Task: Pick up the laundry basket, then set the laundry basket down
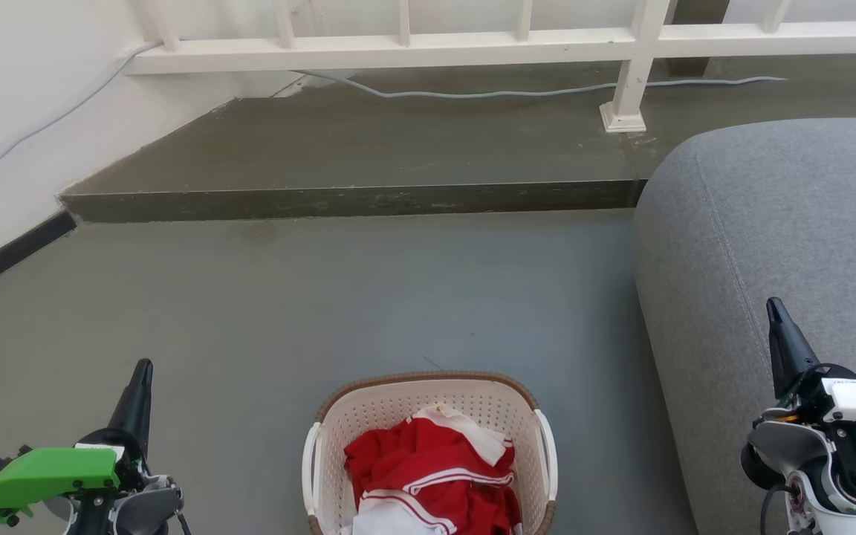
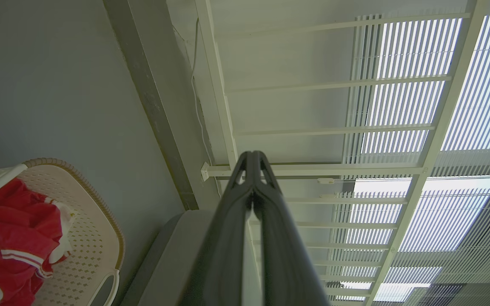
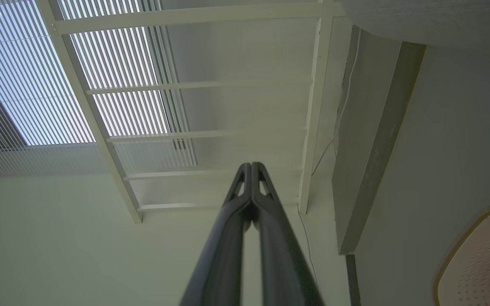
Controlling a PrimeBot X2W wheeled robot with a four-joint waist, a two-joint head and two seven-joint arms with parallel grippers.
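laundry basket (image 1: 398, 407) on floor (image 1: 309, 297), untouched | left gripper (image 2: 253, 158) closed, empty | right gripper (image 3: 251, 168) closed, empty

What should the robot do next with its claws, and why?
Probably bring the left claw and right claw in and down to the white side handles of the cream-white perforated plastic laundry basket. It sits on the grey floor between them, holding red and white clothes. Both claws are shut, empty and well apart from it.
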